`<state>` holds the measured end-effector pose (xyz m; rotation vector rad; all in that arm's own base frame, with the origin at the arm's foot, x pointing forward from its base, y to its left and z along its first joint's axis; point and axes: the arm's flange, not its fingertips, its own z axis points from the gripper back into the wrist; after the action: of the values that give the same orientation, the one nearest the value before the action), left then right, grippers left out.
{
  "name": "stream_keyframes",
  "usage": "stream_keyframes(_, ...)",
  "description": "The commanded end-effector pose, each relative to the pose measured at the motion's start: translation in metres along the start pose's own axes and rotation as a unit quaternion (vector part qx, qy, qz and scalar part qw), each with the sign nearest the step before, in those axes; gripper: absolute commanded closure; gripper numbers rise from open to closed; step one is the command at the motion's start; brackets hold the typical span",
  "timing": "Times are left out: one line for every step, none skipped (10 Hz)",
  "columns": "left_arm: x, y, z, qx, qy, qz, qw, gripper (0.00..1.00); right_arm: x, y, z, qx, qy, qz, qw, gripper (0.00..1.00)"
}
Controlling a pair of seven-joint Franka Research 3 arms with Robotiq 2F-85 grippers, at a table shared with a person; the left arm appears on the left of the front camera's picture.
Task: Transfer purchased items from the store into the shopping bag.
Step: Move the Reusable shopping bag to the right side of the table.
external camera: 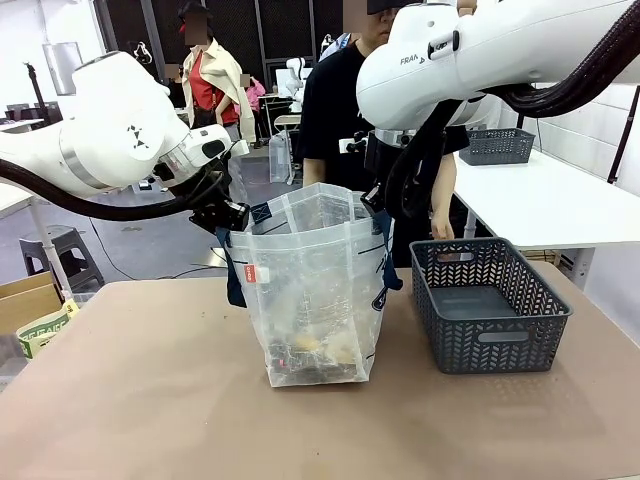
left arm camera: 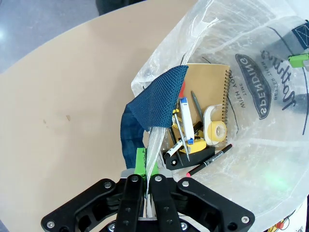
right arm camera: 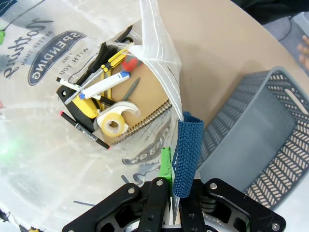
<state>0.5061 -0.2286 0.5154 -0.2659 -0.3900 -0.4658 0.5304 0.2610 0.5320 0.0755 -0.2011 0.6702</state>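
one shopping bag [external camera: 315,290], clear plastic with navy straps, stands upright mid-table [external camera: 150,400]. one dark grey basket [external camera: 500,340] sits just beside it at 3 o'clock. one person [external camera: 335,110] stands at the far side, behind the bag.

two grippers, one on each side of the bag's mouth. left gripper [external camera: 228,215] is at the rim's 10 o'clock. in its wrist view the left gripper [left arm camera: 146,166] is clenched on the plastic rim, with the navy strap [left arm camera: 157,96] draped just beside it at 12 o'clock. right gripper [external camera: 378,200] is at the rim's 2 o'clock. in its wrist view the right gripper [right arm camera: 174,169] is clenched on the rim, the strap [right arm camera: 186,154] between its fingers.

the purchased items lie on the bag's floor:
- one brown spiral notebook [right arm camera: 145,96]
- one yellowish tape roll [right arm camera: 112,124], lying on the notebook
- one white-and-blue marker [right arm camera: 104,84]
- one black pen with red ends [right arm camera: 84,129]
- one black-and-yellow tool [right arm camera: 79,104]
- a few slim pieces, kind unclear

the pile is at 11 o'clock from the right jaws and 1 o'clock from the left jaws, well apart from both.
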Motion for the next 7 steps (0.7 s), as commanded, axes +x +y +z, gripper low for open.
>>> stream_keyframes(0.0007,0.0017,0.0014,0.001,-0.003,0.001,1.000,1.00,-0.0010,-0.0014,0.0005,-0.002,-0.001,0.000,1.000,1.00)
stream_keyframes(0.0007,0.0017,0.0014,0.001,-0.003,0.001,1.000,1.00,-0.0010,-0.0014,0.0005,-0.002,-0.001,0.000,1.000,1.00)
stream_keyframes(0.0007,0.0017,0.0014,0.001,-0.003,0.001,1.000,1.00,-0.0010,-0.0014,0.0005,-0.002,-0.001,0.000,1.000,1.00)
stream_keyframes(0.0007,0.0017,0.0014,0.001,-0.003,0.001,1.000,1.00,-0.0010,-0.0014,0.0005,-0.002,-0.001,0.000,1.000,1.00)
stream_keyframes(0.0007,0.0017,0.0014,0.001,-0.003,0.001,1.000,1.00,-0.0010,-0.0014,0.0005,-0.002,-0.001,0.000,1.000,1.00)
stream_keyframes(0.0007,0.0017,0.0014,0.001,-0.003,0.001,1.000,1.00,-0.0010,-0.0014,0.0005,-0.002,-0.001,0.000,1.000,1.00)
stream_keyframes(0.0007,0.0017,0.0014,0.001,-0.003,0.001,1.000,1.00,-0.0010,-0.0014,0.0005,-0.002,-0.001,0.000,1.000,1.00)
